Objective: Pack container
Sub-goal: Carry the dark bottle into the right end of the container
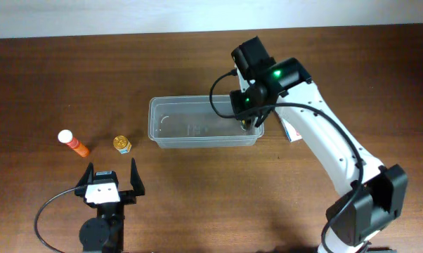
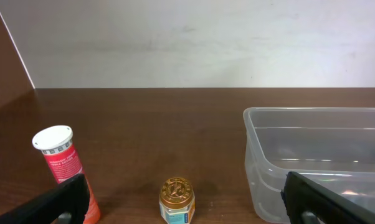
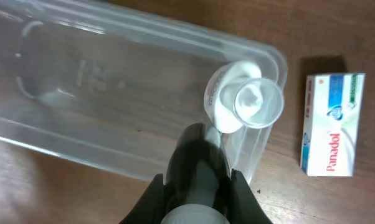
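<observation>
The right gripper (image 3: 199, 149) is closed on what seems to be a dark bottle with a white cap (image 3: 243, 102). It is seen end-on from the wrist camera, so we cannot make out its whole body. It hangs over the three o'clock end of the container (image 1: 190, 98), just inside the rim. The left gripper (image 1: 112, 174) has its jaws spread wide with nothing in them, at about seven o'clock from the container and well apart from it. The container lies near the middle of the table (image 1: 43, 84), long side running nine to three, with a white, clear-capped bottle in its three o'clock end. We judge it light, thin-walled and slick, likely to flex if squeezed and to slide if bumped. If it needs steadying, the stiff rim at a short end is the place to take hold. An orange tube (image 1: 74, 143) and a gold-lidded jar (image 1: 122, 144) lie at its nine o'clock, near the left gripper. A Panadol box (image 3: 332, 124) lies just beside its three o'clock end. Nothing blocks the drop, though the near rim and the white bottle sit close under the held one.
</observation>
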